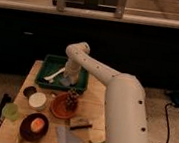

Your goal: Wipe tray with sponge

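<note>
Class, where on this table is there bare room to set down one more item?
Bare wood: the strip left of the tray, by the table edge. The tray's back left is free; the hand sits in its front right, beside a white utensil. Crowded: the front, with plate, bowl and cloth.

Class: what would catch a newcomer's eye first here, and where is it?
The big white arm reaches from the lower right to the dark green tray at the far edge of the table, its gripper down inside it. Nearer, an orange plate sits mid-table.
</note>
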You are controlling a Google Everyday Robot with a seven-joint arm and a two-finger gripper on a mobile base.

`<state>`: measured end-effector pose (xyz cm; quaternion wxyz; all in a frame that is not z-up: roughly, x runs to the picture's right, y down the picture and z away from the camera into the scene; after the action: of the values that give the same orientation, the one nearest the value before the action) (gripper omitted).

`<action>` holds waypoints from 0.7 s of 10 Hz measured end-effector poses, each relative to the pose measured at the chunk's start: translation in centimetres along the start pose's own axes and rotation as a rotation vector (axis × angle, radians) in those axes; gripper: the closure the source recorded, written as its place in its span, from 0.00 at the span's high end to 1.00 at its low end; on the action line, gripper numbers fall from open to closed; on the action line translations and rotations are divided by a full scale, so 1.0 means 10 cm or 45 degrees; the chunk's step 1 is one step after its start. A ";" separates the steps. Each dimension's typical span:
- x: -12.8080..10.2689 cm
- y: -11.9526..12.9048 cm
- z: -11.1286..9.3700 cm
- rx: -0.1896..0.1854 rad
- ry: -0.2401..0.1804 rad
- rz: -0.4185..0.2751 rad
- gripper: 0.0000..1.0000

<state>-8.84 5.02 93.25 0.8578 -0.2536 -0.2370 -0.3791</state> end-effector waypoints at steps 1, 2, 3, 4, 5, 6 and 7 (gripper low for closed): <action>0.09 0.09 -0.03 0.001 0.007 0.029 0.00; 0.20 0.15 -0.06 0.005 0.019 0.068 0.00; 0.25 0.13 -0.07 0.012 0.024 0.088 0.00; 0.34 0.08 -0.08 0.014 0.029 0.109 0.00; 0.41 0.02 -0.09 0.017 0.034 0.119 0.00; 0.48 -0.04 -0.10 0.017 0.039 0.131 0.00; 0.51 -0.11 -0.10 0.024 0.044 0.139 0.00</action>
<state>-6.41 1.01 95.82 0.8834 -0.2516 -0.2116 -0.3339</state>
